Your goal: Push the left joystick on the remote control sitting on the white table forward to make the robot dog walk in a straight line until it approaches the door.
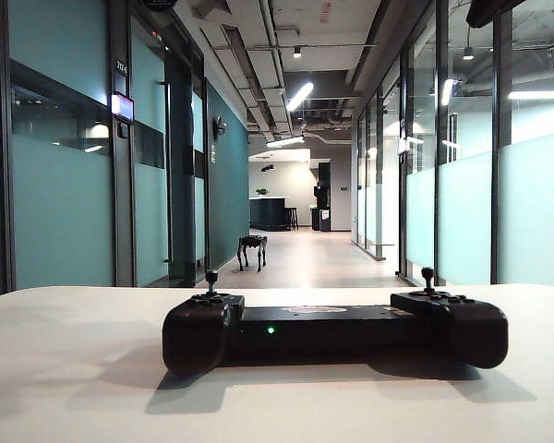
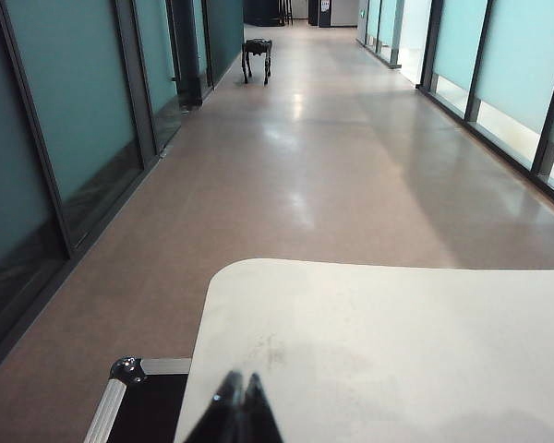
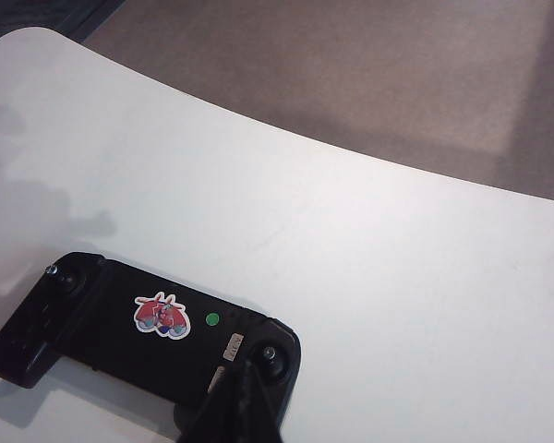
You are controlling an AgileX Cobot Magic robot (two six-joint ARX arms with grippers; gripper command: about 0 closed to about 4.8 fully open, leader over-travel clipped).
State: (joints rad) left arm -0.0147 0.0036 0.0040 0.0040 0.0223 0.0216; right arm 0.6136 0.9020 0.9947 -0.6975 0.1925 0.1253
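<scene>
Now, near to far:
Desk: the white desk (image 1: 74,369) fills the front of the exterior view, and its far edge runs across the middle.
Remote control: the black remote control (image 1: 335,329) lies flat on the desk, near the middle, with a green light (image 1: 270,329) glowing on its front side. The right wrist view shows a red sticker (image 3: 162,315) on top.
Left joystick: the left joystick (image 1: 210,277) stands straight up at the 9 o'clock end of the remote. Nothing touches it.
Right joystick: its twin (image 1: 427,274) stands at the 3 o'clock end.
Right tool: the right tool (image 3: 242,399) has its tips pressed together. It holds nothing and sits high above one end of the remote.
Left tool: the left tool (image 2: 240,395) has its tips pressed together too. It holds nothing and points level down the hallway.
Robot dog: the robot dog (image 1: 252,249) stands far down the hallway floor, at about 11 o'clock from the remote, beside the glass wall (image 1: 60,185).
</scene>
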